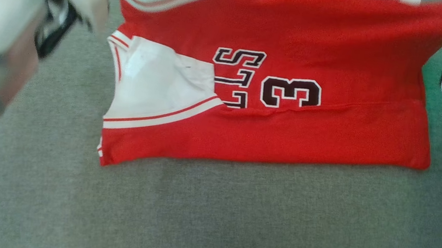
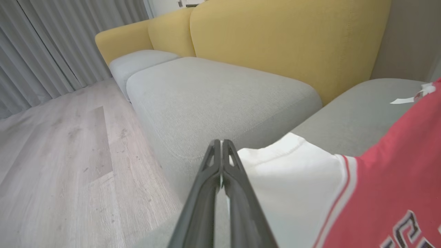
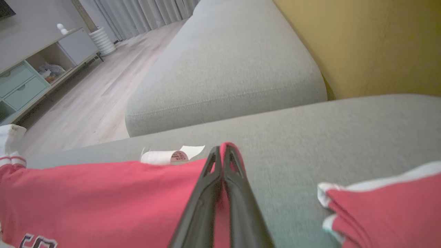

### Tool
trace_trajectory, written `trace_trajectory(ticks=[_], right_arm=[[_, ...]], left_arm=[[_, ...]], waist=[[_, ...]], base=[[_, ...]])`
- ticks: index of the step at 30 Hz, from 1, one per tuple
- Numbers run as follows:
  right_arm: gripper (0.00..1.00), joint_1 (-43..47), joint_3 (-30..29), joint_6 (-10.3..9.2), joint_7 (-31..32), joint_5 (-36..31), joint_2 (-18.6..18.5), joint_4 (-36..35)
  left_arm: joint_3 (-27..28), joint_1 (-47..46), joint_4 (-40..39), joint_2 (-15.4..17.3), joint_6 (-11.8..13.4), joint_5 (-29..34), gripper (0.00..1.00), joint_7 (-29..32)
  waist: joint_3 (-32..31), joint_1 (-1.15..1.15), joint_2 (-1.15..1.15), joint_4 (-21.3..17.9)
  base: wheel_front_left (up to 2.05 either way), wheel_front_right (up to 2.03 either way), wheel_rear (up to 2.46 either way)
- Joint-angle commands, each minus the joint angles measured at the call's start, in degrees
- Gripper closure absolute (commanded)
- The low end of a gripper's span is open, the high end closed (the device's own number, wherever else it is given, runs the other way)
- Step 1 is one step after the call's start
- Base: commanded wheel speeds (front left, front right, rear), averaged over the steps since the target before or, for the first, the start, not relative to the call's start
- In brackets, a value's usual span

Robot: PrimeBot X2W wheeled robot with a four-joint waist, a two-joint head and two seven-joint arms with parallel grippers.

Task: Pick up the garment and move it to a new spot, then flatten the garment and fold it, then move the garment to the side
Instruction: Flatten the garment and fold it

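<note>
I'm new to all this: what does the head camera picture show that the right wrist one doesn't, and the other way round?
Head view: the red jersey seen from above, spread out, with its big number 3.

Right wrist view: the room along the sofa, with the yellow backrest, the wooden floor, a cabinet with pale green drawers, and a white tag at the jersey's edge.

Both: the red jersey on the grey sofa cushion, and the right gripper, shut on the jersey's corner.
</note>
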Motion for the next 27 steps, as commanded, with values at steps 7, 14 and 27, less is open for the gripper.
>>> trace_trajectory(ticks=[7,14,27], right_arm=[[1.0,10.29,1.04,-0.05,-2.17,1.54,-5.43,-5.48],[1.0,16.81,0.2,-0.05,-3.03,0.7,-6.65,-8.5],[1.0,26.41,-5.19,-0.05,-2.49,-2.94,-5.93,-12.98]], left_arm=[[1.07,7.39,-8.41,6.92,1.36,-1.02,1.0,-2.4],[0.62,17.45,-20.56,12.91,7.6,-0.53,1.0,-3.1],[-0.33,29.84,-38.17,19.85,19.92,-0.84,1.0,-2.57]], waist=[[-2.76,0.0,0.0,1.93],[-4.28,0.0,0.0,2.2],[-5.22,0.0,0.0,2.36]], base=[[0.0,0.0,0.0],[0.0,0.0,0.0],[0.0,0.0,0.0]])
